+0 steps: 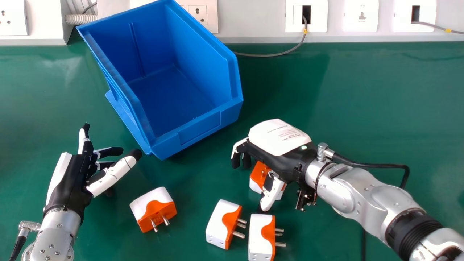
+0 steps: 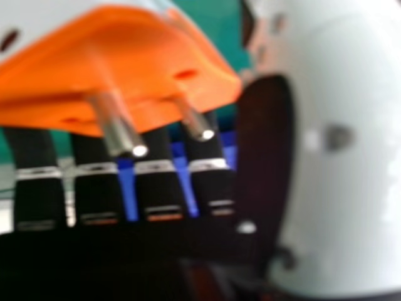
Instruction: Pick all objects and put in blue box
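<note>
Straddling fingers: your right hand (image 1: 279, 137) arched wide over one orange-and-white adapter (image 1: 258, 174), its thumb on the near side, no firm grip to be seen!
Near pair: a second adapter (image 1: 219, 223) and a third adapter (image 1: 260, 235) lay just beside each other, pins rightward.
Lone adapter (image 1: 154, 208): it sat near your left hand (image 1: 69, 185), whose fingers hung loosely open.
Blue box (image 1: 199, 130): none showed on its visible floor, so you looked to have all four left.
Hard calls: your palm covered part of the first one, contact was unclear, and the third touched the head view's bottom edge.
</note>
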You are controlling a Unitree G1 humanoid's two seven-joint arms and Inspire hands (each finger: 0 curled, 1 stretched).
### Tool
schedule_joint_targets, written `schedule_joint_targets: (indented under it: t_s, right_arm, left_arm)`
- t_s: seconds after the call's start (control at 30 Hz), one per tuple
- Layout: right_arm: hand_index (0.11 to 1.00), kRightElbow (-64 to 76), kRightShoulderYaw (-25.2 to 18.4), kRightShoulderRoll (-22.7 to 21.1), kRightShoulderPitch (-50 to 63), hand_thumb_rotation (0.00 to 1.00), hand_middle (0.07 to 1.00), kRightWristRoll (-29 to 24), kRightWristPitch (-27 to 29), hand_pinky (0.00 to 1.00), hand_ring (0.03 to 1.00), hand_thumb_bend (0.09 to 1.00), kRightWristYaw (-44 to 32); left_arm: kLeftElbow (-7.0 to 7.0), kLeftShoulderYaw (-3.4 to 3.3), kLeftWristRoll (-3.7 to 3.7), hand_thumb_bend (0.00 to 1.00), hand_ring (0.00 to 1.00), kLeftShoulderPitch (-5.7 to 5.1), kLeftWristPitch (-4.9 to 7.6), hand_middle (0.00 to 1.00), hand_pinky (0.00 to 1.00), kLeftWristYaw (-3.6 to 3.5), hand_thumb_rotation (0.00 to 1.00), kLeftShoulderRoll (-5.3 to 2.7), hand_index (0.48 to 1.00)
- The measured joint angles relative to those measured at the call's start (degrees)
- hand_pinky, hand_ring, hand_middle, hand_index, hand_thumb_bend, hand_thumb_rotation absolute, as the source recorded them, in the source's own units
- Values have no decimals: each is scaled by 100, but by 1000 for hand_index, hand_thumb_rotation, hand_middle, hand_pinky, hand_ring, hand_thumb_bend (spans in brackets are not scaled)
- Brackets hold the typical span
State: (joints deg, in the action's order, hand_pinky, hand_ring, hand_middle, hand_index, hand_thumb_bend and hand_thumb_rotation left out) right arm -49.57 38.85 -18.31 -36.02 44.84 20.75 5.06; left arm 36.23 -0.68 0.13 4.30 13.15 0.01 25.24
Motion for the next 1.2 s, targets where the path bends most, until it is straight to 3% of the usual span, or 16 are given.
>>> schedule_joint_targets:
  t_s: [0.4, 0.8, 1.2]
  right_arm:
    - [536, 18, -108, -86, 108, 0, 475, 2, 252, 306, 408, 516, 90]
    - [486, 108, -269, -117, 220, 0, 509, 3, 363, 392, 417, 516, 95]
    - [491, 532, -487, -128, 378, 0, 511, 1, 396, 381, 426, 508, 152]
  left_arm:
    - [-5, 0, 0, 772, 651, -1, 0, 785, 548, 0, 536, 1, 837]
    - [30, 0, -1, 774, 653, 39, 7, 785, 548, 0, 538, -1, 838]
    - [27, 0, -3, 776, 652, 67, 86, 786, 547, -34, 539, -31, 838]
